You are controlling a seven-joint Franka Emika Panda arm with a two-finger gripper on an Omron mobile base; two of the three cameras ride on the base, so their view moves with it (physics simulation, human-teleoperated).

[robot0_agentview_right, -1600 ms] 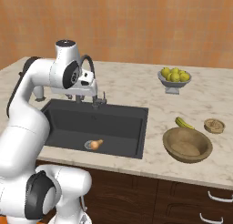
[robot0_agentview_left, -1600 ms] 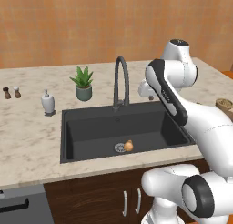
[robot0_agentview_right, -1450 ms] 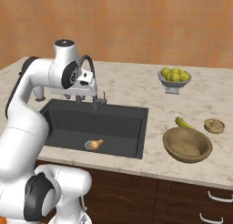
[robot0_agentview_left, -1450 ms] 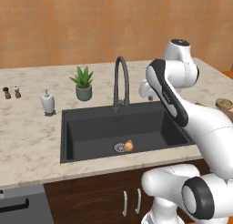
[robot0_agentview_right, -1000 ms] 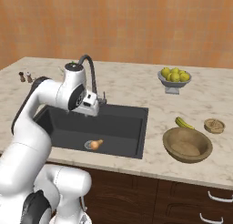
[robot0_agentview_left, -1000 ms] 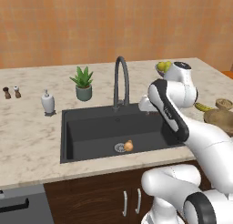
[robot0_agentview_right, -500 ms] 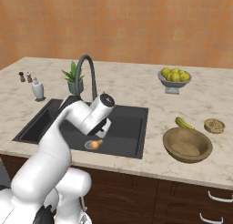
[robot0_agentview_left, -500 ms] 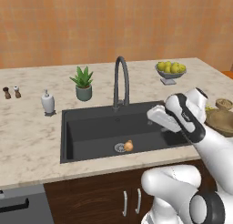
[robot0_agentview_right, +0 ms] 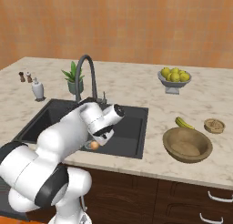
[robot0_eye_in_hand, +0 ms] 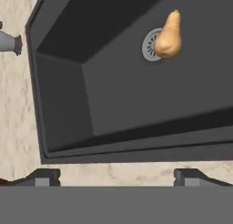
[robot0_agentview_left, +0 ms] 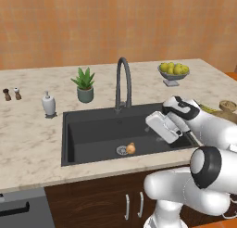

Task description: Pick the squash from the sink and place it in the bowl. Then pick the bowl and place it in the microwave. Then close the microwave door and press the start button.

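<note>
Squash (robot0_eye_in_hand: 168, 36) lies on the sink (robot0_eye_in_hand: 118, 95) floor beside the drain (robot0_eye_in_hand: 149, 44), well ahead of the spread, empty fingers (robot0_eye_in_hand: 45, 176), its neck pointing away from them.
</note>
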